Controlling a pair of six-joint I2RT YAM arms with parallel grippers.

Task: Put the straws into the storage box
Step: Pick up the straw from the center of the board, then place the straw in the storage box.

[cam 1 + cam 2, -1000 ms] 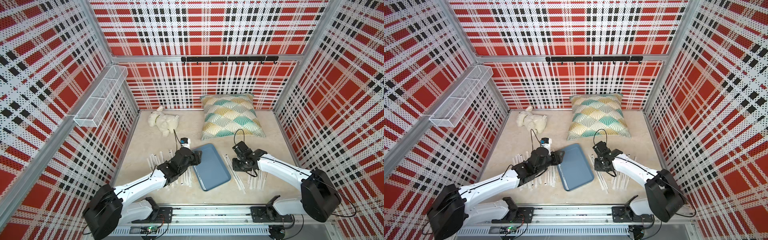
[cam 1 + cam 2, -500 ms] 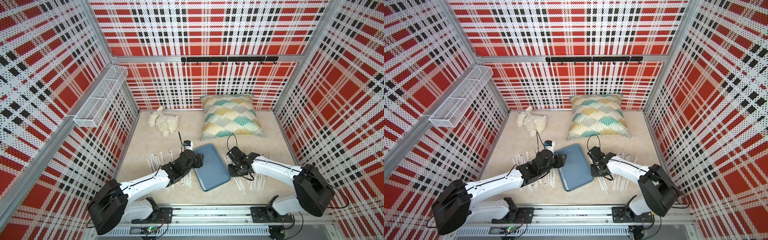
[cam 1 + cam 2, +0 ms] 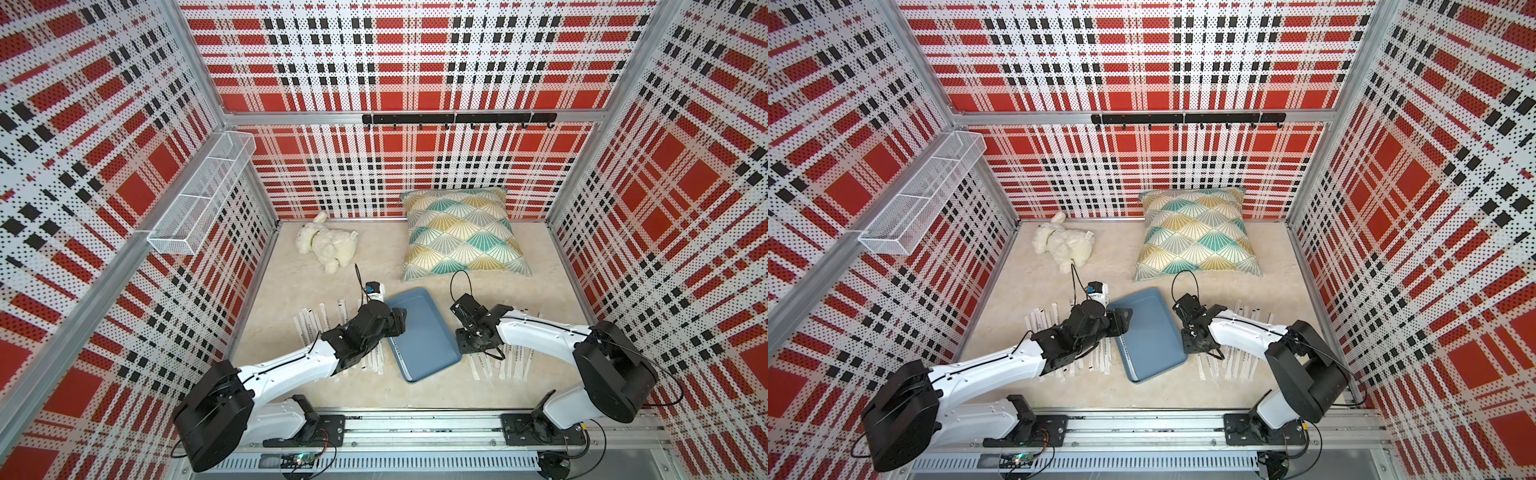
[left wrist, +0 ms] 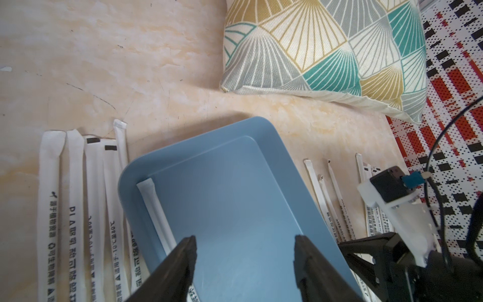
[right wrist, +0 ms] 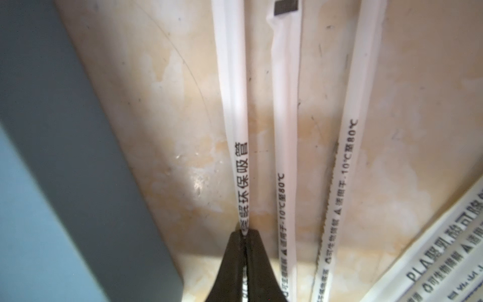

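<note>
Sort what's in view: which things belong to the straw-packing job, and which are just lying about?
Job: straws, blue tray.
Lying about: pillow, plush toy, wire basket, hook rail.

Bright, even overhead light; bowed walls point(image 3: 104, 124) at top-view edges. Rt wrist: close-up tray point(image 5: 65, 170) blurred, glare spot on floor point(image 5: 197, 184).

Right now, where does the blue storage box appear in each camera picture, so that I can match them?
Top view: storage box in the middle, in front of the pillow.
Top view: the same place.
Left wrist: fills the middle, beyond the open left gripper.
Right wrist: its blurred blue wall, close beside the straws.
Shared landmark: straws lying beside it, seen in all four.
</note>
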